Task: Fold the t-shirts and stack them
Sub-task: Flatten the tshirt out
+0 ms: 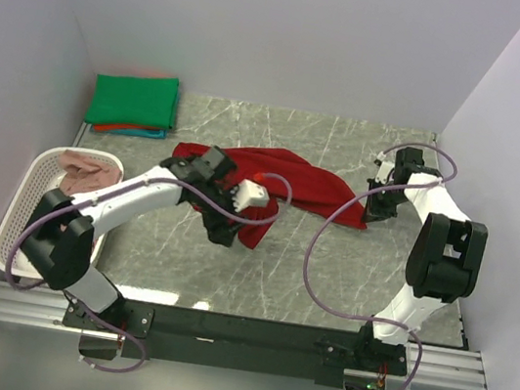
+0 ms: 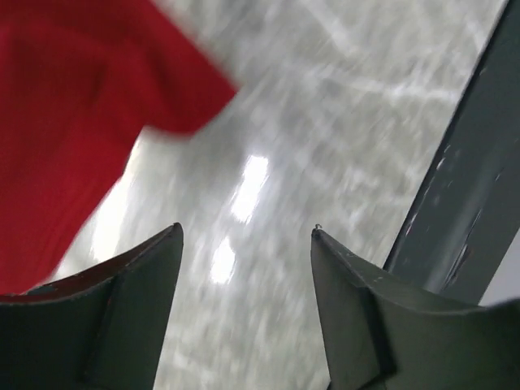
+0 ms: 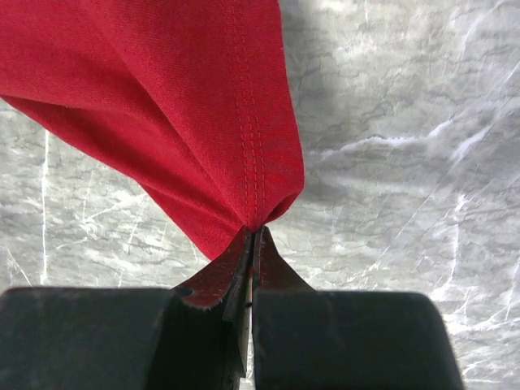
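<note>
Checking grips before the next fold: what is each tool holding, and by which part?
The right tool pinches the dark red t-shirt at a bunched, stitched edge. The left tool is open, holding nothing.

left arm (image 1: 131,196): stretched forward | left gripper (image 2: 248,234): jaws apart | right arm (image 1: 444,252): elbow raised | right gripper (image 3: 253,234): jaws pinching dark red t-shirt (image 3: 162,89) at their tips

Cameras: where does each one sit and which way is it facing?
Top external: above and behind the robot, looking down on the table; left arm and right arm show.
Left wrist: on the left arm, facing the table past its open left hand.
Right wrist: on the right arm, facing down at its right hand, shut on the dark red t-shirt.
Shared: all views show that t-shirt.
</note>
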Controlling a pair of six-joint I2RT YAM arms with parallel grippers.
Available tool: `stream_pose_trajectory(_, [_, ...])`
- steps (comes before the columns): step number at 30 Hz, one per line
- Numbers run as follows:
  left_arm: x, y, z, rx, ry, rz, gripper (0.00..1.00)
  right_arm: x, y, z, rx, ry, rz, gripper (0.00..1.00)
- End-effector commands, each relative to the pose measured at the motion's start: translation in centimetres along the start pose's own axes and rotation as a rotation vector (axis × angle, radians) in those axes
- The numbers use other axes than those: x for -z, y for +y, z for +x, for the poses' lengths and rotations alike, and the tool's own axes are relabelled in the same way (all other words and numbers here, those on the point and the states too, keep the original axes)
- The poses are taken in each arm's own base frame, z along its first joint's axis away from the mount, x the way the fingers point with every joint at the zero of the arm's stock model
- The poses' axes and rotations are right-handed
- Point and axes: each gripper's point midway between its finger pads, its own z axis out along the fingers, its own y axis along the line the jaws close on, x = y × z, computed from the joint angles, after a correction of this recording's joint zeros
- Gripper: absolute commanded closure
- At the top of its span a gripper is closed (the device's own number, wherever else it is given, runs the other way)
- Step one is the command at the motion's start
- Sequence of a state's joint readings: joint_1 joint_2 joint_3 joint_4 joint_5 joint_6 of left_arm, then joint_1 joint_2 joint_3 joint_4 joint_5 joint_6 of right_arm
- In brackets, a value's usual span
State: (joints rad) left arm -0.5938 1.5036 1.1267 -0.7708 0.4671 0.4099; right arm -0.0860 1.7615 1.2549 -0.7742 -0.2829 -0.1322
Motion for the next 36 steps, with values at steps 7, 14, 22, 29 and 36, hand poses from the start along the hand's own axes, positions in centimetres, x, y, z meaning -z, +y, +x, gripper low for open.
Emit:
stream_pose_trajectory(7, [-7.3,2.0,-5.0,0.003,-0.038,-0.172,0.28,1.0,0.0,-2.6,0.005,-0.049,-0.008,1.0])
stream_pose_trajectory(14, [-9.6,3.7,-5.6,-0.049,-0.008,-0.297,0.27,1.1,-0.2,-3.1,0.013,-0.055,-0.004,1.0])
stream_pose_trajectory(22, [-13.4,3.4,-1.1,-0.061,0.162,-0.246,0.63,1.1,-0.4,-3.2,0.014,-0.052,-0.003,1.0])
stream_pose_trajectory(29, [-8.0,2.3,-0.5,-0.015,0.12,-0.148,0.99,3.0,-0.9,-4.0,0.019,-0.08,-0.005,1.0])
stream_pose_trajectory(36, [8.6,9.9,-7.0,0.141,-0.223,-0.289,1.0,7.7,-2.5,-7.2,0.02,-0.203,0.028,1.0])
